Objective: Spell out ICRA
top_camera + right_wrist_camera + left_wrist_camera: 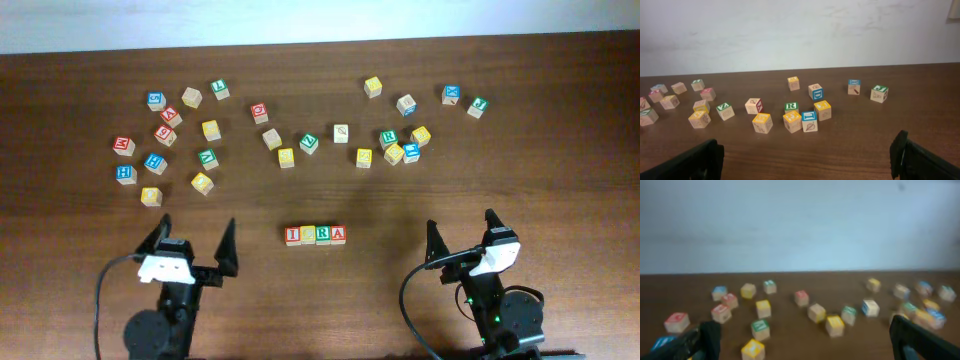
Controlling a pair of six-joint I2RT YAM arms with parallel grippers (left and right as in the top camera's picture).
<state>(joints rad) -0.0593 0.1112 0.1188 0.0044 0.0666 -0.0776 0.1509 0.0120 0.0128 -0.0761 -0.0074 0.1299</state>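
Note:
Four wooden cubes stand side by side in a row at the table's front middle: the red I (293, 235), the yellow C (308, 235), the green R (323, 235) and the red A (338, 234). The cubes touch each other. My left gripper (197, 232) is open and empty, left of the row and apart from it. My right gripper (461, 224) is open and empty, right of the row. The row does not show in either wrist view. The left gripper (805, 345) and the right gripper (807, 160) each show spread fingers with bare table between them.
Many loose letter cubes lie scattered across the far half of the table, with a cluster at the left (160, 135) and one at the right (400, 145). Another green R cube (791, 106) sits in the right cluster. A pale wall stands behind the table.

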